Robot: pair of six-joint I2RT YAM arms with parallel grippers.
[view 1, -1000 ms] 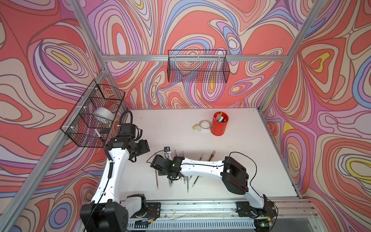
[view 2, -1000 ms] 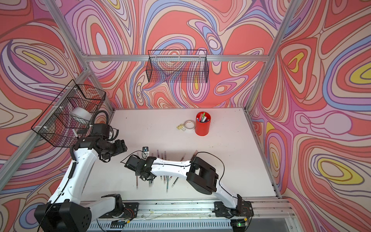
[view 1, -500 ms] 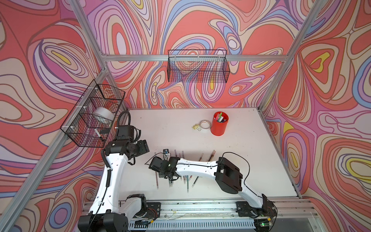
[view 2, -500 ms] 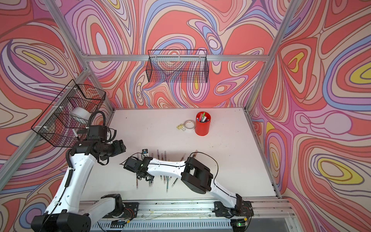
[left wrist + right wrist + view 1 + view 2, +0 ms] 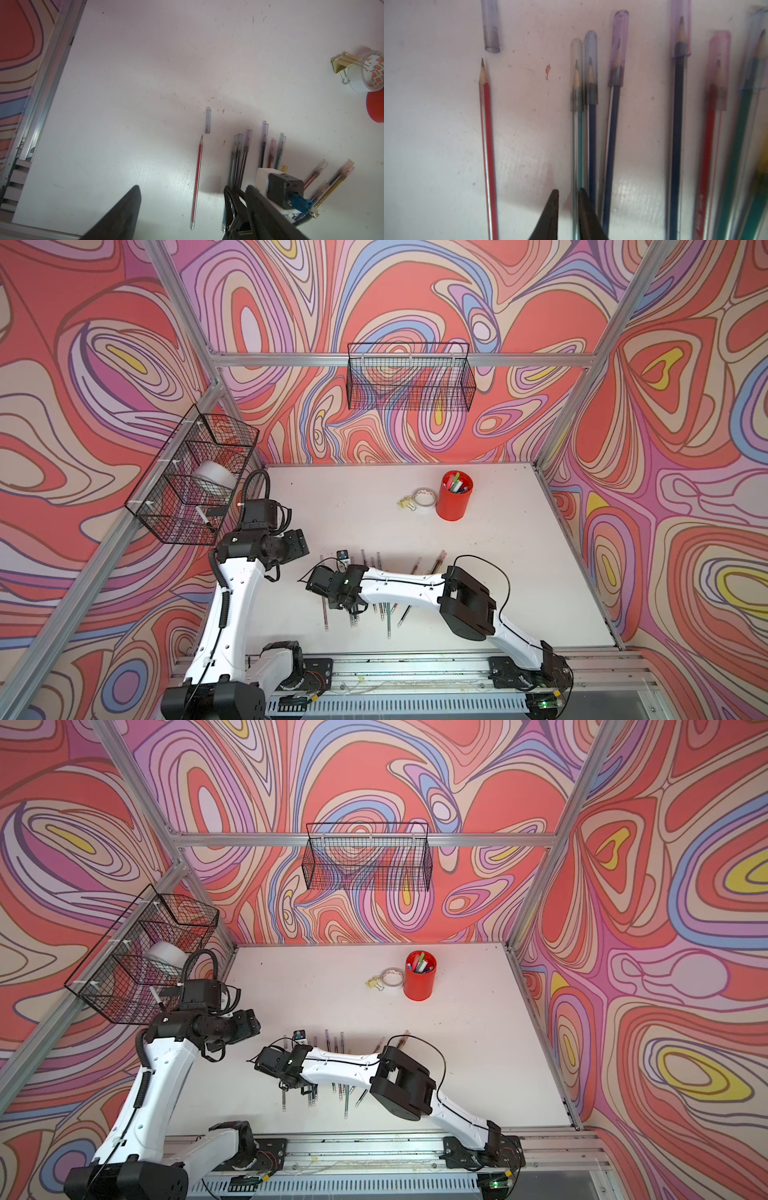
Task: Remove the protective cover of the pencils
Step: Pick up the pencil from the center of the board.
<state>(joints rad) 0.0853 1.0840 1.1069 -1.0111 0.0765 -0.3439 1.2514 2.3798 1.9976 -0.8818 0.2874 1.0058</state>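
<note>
Right wrist view: the right hand hangs low over the row of pencils on the worktop. Its two fingers stand close together but not clamped. The green pencil runs into the slim gap against one finger, and bare worktop shows between its shaft and the other finger. At the end of the row nearest the left arm, the red pencil lies bare, with its clear cover lying loose just beyond the sharpened tip. Every other pencil whose tip shows wears its cover.

Compared with a second ago, both top views show the right arm slid a little toward the left arm's side, and its hand has sunk lower over the row. The left hand sits at almost the same spot. It is spread wide and holds nothing. The pencils, red cup and tape roll have not shifted.

From above, the right arm hides the middle of the row, so only the pencil ends stick out, and its fingers cannot be seen. The right wrist view cuts off the eraser ends, and the farthest pencils are smeared. In the left wrist view one left finger is plain. The other merges with the right arm's dark wrist and is hard to make out.
</note>
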